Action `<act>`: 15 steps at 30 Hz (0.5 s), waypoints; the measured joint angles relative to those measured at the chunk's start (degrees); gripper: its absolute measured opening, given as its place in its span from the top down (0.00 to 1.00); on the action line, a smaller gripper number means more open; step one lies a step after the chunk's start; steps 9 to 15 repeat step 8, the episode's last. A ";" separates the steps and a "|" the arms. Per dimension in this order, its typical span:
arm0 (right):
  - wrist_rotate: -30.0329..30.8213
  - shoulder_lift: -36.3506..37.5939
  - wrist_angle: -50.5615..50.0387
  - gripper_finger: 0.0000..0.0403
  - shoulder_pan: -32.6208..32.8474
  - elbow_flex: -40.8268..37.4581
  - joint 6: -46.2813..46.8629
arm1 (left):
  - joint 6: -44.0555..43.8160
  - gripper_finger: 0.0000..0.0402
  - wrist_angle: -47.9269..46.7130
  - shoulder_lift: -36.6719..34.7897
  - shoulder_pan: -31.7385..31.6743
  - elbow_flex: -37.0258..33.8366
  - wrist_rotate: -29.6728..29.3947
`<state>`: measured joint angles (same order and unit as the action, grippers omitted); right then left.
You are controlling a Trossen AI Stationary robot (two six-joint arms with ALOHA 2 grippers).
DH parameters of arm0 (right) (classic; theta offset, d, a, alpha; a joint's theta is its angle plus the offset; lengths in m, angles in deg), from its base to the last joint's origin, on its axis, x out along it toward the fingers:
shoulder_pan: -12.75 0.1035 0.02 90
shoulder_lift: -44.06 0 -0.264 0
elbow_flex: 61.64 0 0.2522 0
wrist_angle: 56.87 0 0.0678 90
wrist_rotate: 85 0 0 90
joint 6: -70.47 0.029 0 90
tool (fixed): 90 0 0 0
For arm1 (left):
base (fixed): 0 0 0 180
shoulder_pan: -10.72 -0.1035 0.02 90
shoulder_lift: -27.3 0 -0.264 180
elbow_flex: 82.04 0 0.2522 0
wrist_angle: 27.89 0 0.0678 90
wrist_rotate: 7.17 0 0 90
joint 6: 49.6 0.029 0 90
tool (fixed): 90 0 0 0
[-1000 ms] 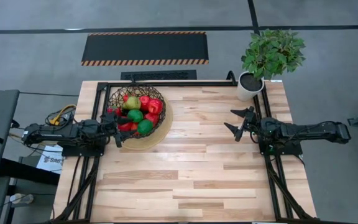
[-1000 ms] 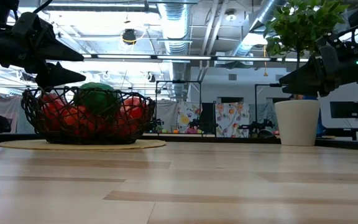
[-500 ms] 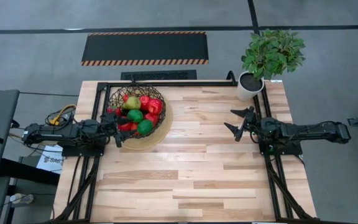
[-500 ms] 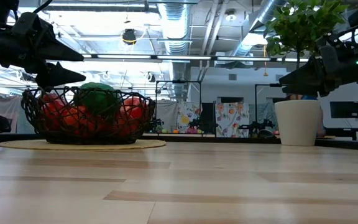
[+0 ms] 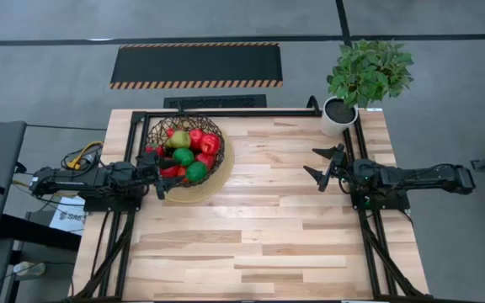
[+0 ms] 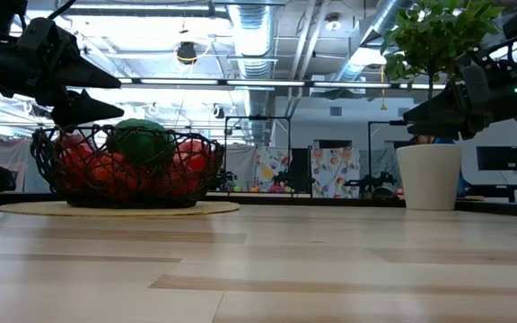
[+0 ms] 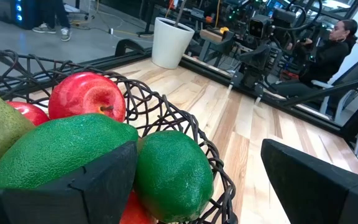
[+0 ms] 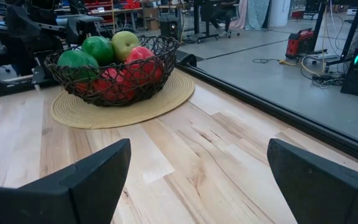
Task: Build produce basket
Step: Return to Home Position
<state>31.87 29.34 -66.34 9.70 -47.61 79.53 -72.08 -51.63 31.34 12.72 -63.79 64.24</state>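
The basket (image 5: 185, 120), a dark open-weave bowl, rests on a round tan mat (image 5: 217, 181) at the table's far left. The produce is piled inside it: red apples (image 7: 86, 93), green ovals (image 7: 173, 174) and a yellow-green pear (image 5: 179, 139). My left gripper (image 5: 156, 172) hovers open beside the basket's left rim, a little above it, and I see no touch. In the left wrist view one finger (image 7: 73, 186) stands in front of a green oval. My right gripper (image 5: 318, 162) hangs open above the table's right side, far from the basket (image 8: 166, 46), with nothing between its fingers.
A leafy potted plant (image 5: 367, 71) in a white pot (image 6: 429, 175) stands at the table's far right corner. A black frame (image 5: 251, 112) runs along the far and side edges. Bare wood (image 5: 259, 227) covers the middle and near part of the table.
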 joint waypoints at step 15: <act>0.00 0.02 0.01 0.01 0.02 0.00 0.00 | 0.00 0.18 0.00 0.00 0.01 0.00 0.01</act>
